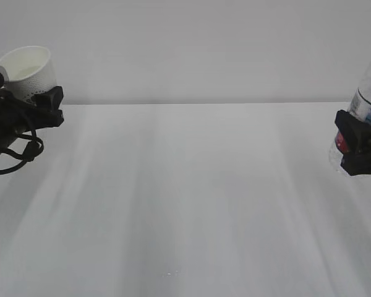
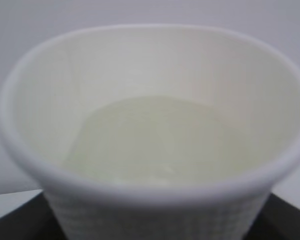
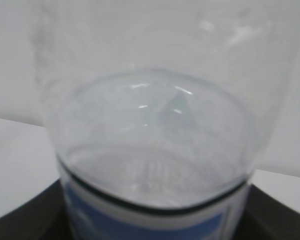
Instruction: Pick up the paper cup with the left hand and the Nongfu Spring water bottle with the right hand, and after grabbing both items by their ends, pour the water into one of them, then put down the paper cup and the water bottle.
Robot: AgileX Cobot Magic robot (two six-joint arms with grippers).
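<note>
- The left gripper (image 1: 46,105) is clamped on the paper cup (image 1: 28,71), held off the desk (image 1: 185,204) at 9 o'clock in the exterior view, mouth tipped toward 11 o'clock.
- The cup holds water (image 2: 160,140).
- The right gripper (image 1: 358,145) is clamped around the Nongfu Spring water bottle (image 1: 368,102) at 3 o'clock, also raised.

Left hand (image 1: 49,106): I have it at the far left edge, raised off the table, fingers clamped on a held item, cables looping below.
Right hand (image 1: 352,145): I see it at the far right edge, also raised, fingers clamped round its load.
</note>
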